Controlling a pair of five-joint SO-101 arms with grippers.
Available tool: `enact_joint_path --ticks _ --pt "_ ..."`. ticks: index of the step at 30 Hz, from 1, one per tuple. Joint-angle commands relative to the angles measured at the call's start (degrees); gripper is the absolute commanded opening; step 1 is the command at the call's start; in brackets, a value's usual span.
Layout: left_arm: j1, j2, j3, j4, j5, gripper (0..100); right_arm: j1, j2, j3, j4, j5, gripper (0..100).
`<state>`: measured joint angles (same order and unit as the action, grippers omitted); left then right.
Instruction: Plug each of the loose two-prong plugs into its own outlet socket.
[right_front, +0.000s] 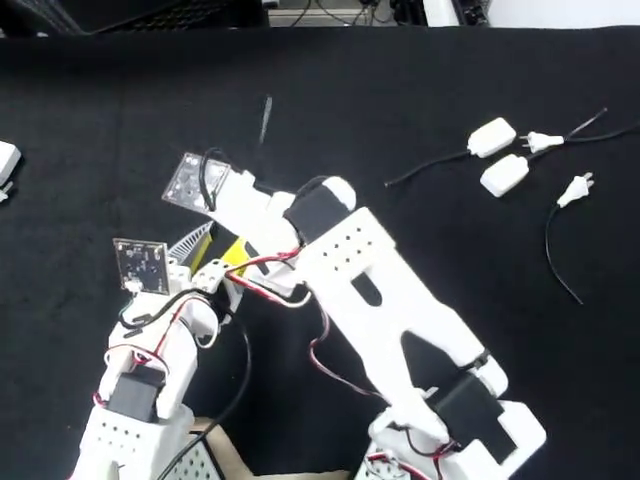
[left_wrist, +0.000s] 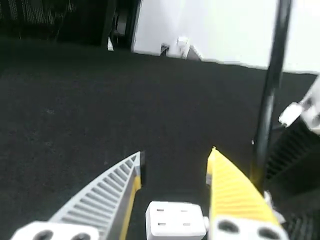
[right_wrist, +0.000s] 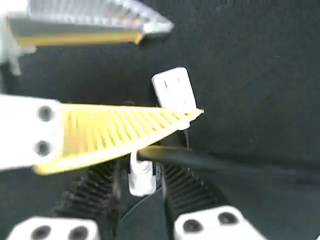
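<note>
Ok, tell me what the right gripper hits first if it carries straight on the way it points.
Most likely the yellow finger of the left gripper, which lies across the path of the right gripper and the plug it holds. The socket sits just beyond that finger; depth is unclear.

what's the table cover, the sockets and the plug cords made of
table cover: looks like black cloth or felt, matte, with a fine nap and no glare.
sockets: probably hard white plastic, with smooth moulded rounded edges and a slight sheen.
plug cords: thin and black, likely a rubber or PVC sheath, since they lie in loose curves.
</note>
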<state>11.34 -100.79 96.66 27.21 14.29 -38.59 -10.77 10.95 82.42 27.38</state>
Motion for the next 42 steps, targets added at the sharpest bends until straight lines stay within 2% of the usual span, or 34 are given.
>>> enact_joint_path --ticks 1,21,32,36,42 --pt "0.13 0.09 0.92 0.44 0.26 22 -0.70 -1.27 0.22 -1.32 -0.09 1.2" --pt "0.13 -0.35 0.92 1.49 0.26 22 -1.23 -1.71 4.88 -4.75 2.37 1.2" --pt "-0.31 -0.35 0.92 1.49 0.26 22 10.73 -1.27 -8.48 -2.64 2.46 1.2" --pt "-0.31 -0.35 0.92 1.49 0.26 22 11.16 -1.27 -9.54 -3.25 2.37 1.2" --pt "0.04 -0.35 0.92 1.49 0.26 22 10.02 -1.27 -9.36 -10.11 1.85 1.2"
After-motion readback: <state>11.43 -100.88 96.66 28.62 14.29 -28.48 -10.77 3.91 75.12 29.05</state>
